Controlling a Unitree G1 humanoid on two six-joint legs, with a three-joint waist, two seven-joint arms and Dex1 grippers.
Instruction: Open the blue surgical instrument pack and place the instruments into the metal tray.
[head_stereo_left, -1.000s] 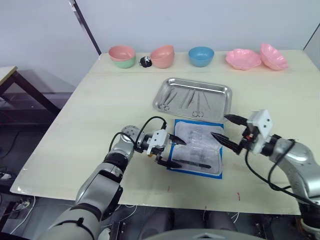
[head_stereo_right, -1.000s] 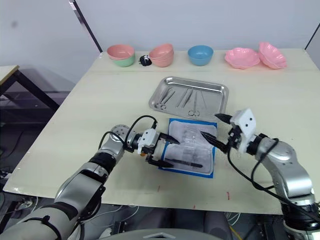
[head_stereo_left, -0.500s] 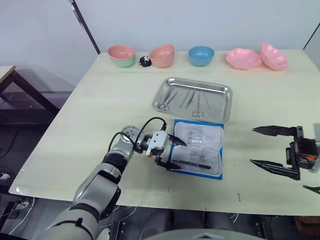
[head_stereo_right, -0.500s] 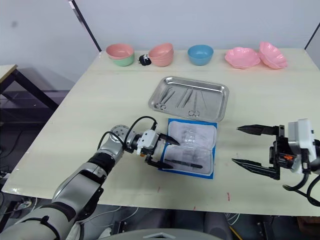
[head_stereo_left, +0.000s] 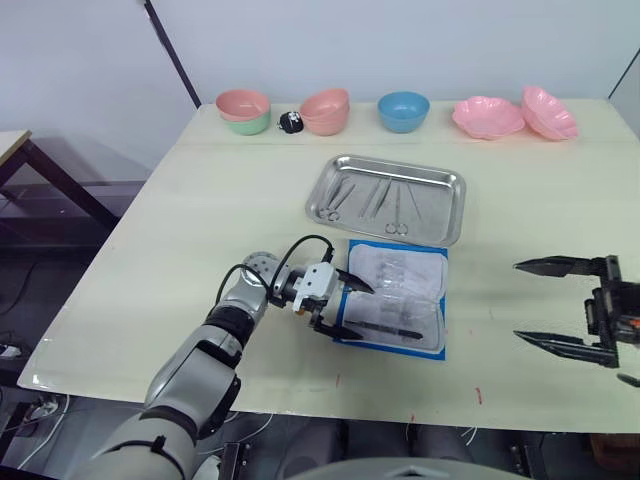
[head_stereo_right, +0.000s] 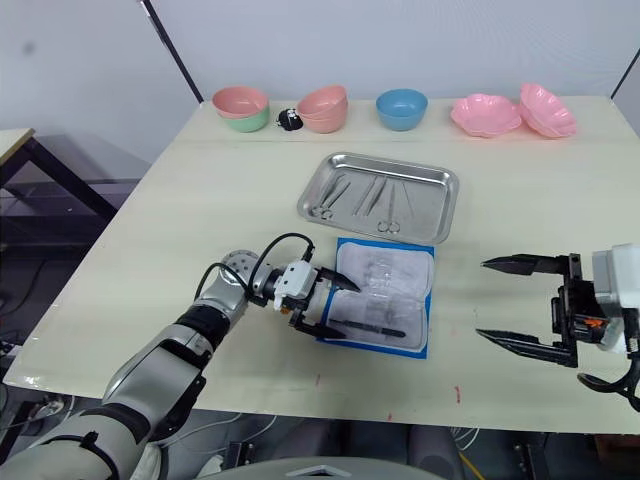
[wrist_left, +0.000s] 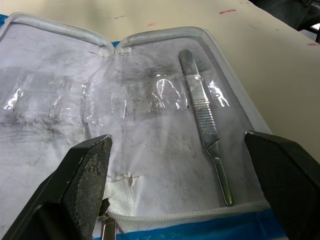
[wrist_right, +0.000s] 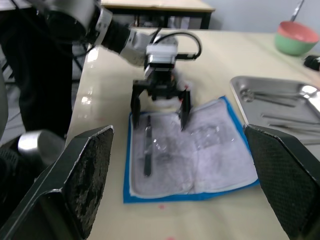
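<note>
The blue surgical instrument pack (head_stereo_left: 395, 295) lies unfolded on the table, pale lining up, just in front of the metal tray (head_stereo_left: 392, 160). One silver scalpel handle (wrist_left: 205, 125) is still tucked under a clear strap near the pack's front edge. Several instruments (head_stereo_left: 385, 197) lie in the tray. My left gripper (head_stereo_left: 368, 311) is open, its fingers straddling the pack's left side with the lining between them. My right gripper (head_stereo_left: 516, 300) is open and holds nothing, hanging over bare table well to the right of the pack.
Along the far edge stand a pink bowl in a green one (head_stereo_left: 245, 112), a small black-and-white toy (head_stereo_left: 291, 122), a pink bowl (head_stereo_left: 326, 110), a blue bowl (head_stereo_left: 403, 110) and two pink scalloped dishes (head_stereo_left: 487, 117). A dark side table (head_stereo_left: 30, 165) stands to the left.
My right gripper has drawn back from the pack's right edge, moving right and toward the table's front edge, still open. The left gripper and the pack have not moved.
</note>
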